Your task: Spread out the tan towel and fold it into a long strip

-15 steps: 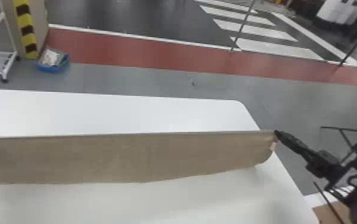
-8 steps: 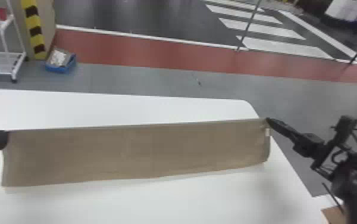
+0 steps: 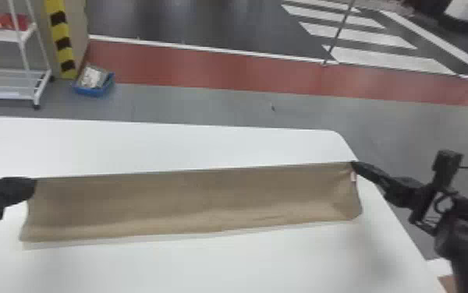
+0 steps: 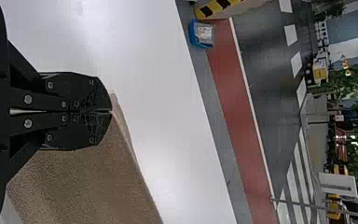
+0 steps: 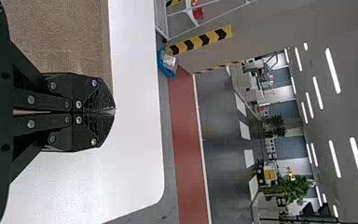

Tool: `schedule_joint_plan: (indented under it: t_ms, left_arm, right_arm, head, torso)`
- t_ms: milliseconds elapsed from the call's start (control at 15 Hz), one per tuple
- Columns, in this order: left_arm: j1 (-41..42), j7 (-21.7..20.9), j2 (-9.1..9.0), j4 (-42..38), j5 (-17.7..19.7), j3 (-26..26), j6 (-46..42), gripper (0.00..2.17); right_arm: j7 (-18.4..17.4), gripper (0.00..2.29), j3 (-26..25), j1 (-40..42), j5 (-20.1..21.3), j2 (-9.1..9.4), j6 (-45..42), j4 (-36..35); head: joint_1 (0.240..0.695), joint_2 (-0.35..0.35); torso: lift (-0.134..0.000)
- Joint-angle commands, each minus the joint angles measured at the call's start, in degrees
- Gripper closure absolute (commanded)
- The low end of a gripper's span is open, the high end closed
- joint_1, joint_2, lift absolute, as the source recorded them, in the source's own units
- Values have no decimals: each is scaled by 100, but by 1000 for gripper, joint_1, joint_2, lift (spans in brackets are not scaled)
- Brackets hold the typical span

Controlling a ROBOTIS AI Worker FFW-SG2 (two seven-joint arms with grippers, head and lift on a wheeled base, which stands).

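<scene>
In the head view the tan towel (image 3: 194, 202) hangs as a long, wide band between the grippers, its upper edge stretched fairly straight over the white table. My left gripper (image 3: 32, 185) holds its upper left corner, and my right gripper (image 3: 355, 164) its upper right corner, beside a small pale tag. In the left wrist view, the left gripper (image 4: 111, 111) is shut on a corner of the towel (image 4: 88, 182). The right wrist view has the right gripper (image 5: 114, 111) shut at the edge of the towel (image 5: 58, 37).
The white table (image 3: 206, 146) extends beyond and in front of the towel, its rounded far right corner near my right gripper. Past it on the floor stand a blue bin (image 3: 94, 91) and a white wire cart (image 3: 5, 95), by a yellow-black striped post (image 3: 63, 46).
The left gripper has come into the head view with the towel's left corner. My right gripper is a little lower and farther left relative to the table, and the towel's left end is now fully in sight.
</scene>
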Motion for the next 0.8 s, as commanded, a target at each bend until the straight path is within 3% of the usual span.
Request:
schedule_joint_plan:
  t_ms: [0,67,133,200,533,733]
  left_arm:
    - [-120,37,-15,207,-6,-117,-42,1494]
    - [-146,143,-23,286,-6,-187,-148,1116]
    - [-164,222,-41,348,-6,-213,-200,417]
    - [-182,266,-41,357,2,-222,-200,53]
    - [56,705,-6,286,152,-2,-1044,22]
    - [293,784,3,137,275,103,-1150,22]
  right_arm:
    - [-214,1845,221,-23,139,5,-17,7]
    - [-354,1460,309,-23,139,23,-53,16]
    - [-477,745,344,-23,139,32,-70,7]
    - [-583,-2,344,-14,139,58,-140,7]
    - [-618,56,80,223,-212,137,-844,-72]
    - [-618,56,-61,443,-370,137,-756,-292]
  head:
    - [695,-280]
    - [695,-281]
    - [695,-281]
    - [695,-277]
    - [695,-268]
    - [695,-267]
  torso:
    - [-124]
    - [-124]
    - [-124]
    - [-124]
    - [-124]
    - [-124]
